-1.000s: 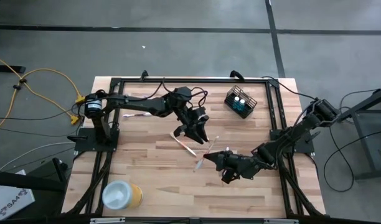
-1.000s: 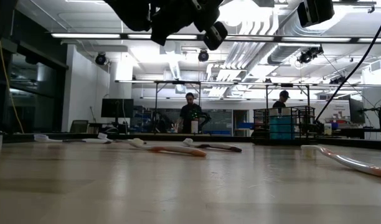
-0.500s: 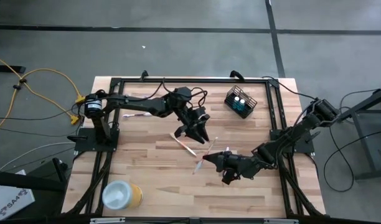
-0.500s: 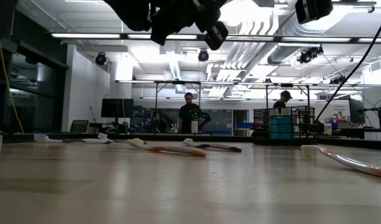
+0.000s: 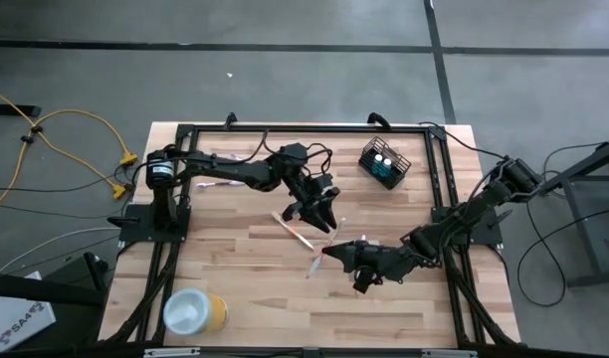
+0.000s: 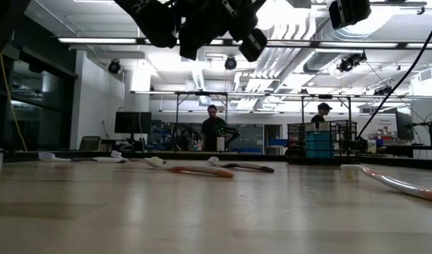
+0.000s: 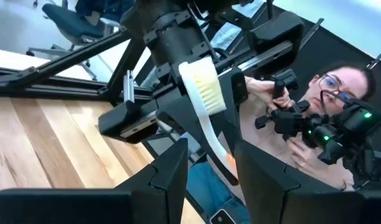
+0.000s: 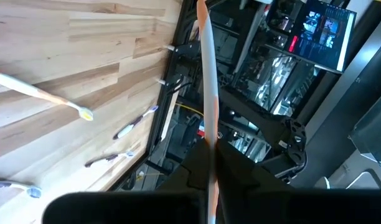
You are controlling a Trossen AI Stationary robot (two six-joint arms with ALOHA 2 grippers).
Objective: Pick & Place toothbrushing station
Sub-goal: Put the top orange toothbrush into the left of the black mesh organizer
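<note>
The black wire-mesh holder point(image 5: 384, 165) stands on its base at the far right of the table, with two blue tubes point(image 5: 382, 157) upright in it. My right gripper point(image 5: 330, 252) is shut on an orange and white toothbrush point(image 7: 206, 93) above the table's middle. My left gripper point(image 5: 326, 223) hangs just beyond it, open. Its fingers point(image 7: 172, 168) stand on either side of the brush's orange handle part point(image 7: 228, 165); whether they touch it I cannot tell. Another toothbrush point(image 5: 294, 228) lies flat on the wood under the left gripper. My right gripper pinches the toothbrush's orange handle point(image 8: 209, 134) between its two shut fingers. The fingers lie across the brush, about level, pointing toward the table's left. The handle sticks out to one side of the fingertips, and the white bristle head point(image 7: 205, 84) to the other. The brush is clear of the table.
Several loose toothbrushes point(image 6: 195, 170) lie flat on the wood, some near the left frame point(image 8: 134, 121). A yellow cylinder with a white top point(image 5: 195, 311) stands at the near left corner. A black frame point(image 5: 285, 129) runs round the table. A person point(image 7: 327, 124) stands beyond the table.
</note>
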